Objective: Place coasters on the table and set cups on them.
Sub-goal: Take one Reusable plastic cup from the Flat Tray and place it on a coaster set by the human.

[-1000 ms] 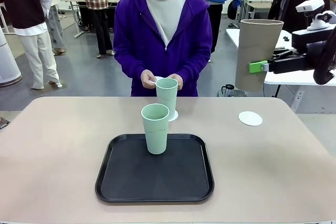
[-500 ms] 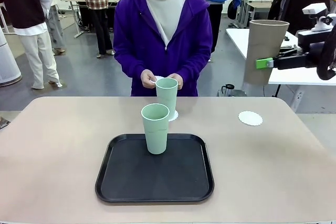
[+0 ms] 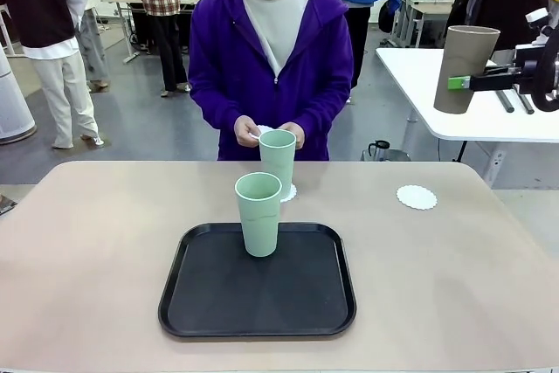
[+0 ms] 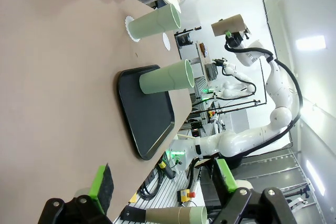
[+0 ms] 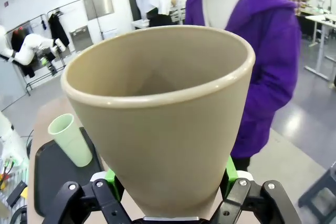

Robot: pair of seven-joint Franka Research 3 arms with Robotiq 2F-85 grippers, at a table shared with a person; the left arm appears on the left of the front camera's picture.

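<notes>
A robotics lab in an open hall. A white robot arm (image 4: 273,108) stands at the edge of the beige counter (image 3: 87,242), with black cables (image 4: 152,190) and a red emergency-stop button (image 4: 186,195) below it. Beyond lie a bare grey floor (image 3: 148,128), white work tables (image 3: 419,76) and people standing about (image 3: 52,41). Light panels (image 4: 310,43) glow overhead.

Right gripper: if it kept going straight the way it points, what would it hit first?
The right gripper is shut on the brown cup. Straight ahead in its wrist view stands the person in purple, so the cup would probably reach that person's arm or chest first, though depth is unclear.
</notes>
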